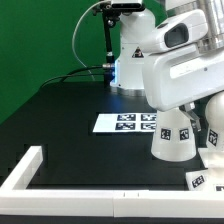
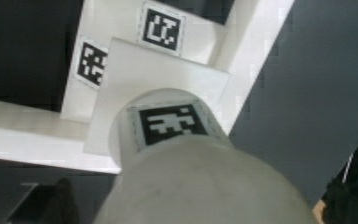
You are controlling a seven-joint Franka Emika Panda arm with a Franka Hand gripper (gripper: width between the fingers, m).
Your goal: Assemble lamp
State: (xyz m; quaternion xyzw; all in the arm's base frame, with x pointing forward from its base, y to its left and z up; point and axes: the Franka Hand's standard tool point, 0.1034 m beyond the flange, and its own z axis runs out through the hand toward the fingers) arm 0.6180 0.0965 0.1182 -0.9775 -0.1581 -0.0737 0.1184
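Observation:
The tapered white shade [image 1: 172, 135] stands upright on the black table, just right of the marker board [image 1: 130, 122]. The blocky base [image 1: 199, 180] with tags sits at the front right, against the white rail. In the wrist view the base [image 2: 155, 30] lies beyond a rounded white tagged part, the bulb [image 2: 179, 135], which fills the space between my dark fingers [image 2: 354, 190]. My gripper [image 2: 202, 200] is shut on the bulb and holds it above the table near the base. In the exterior view the gripper [image 1: 211, 128] is at the right edge, mostly hidden by the arm.
A long white rail [image 1: 100, 182] runs along the table's front edge and turns up at the exterior view's left [image 1: 27, 162]. It also shows in the wrist view [image 2: 34, 125]. The robot's own body [image 1: 135, 55] stands at the back.

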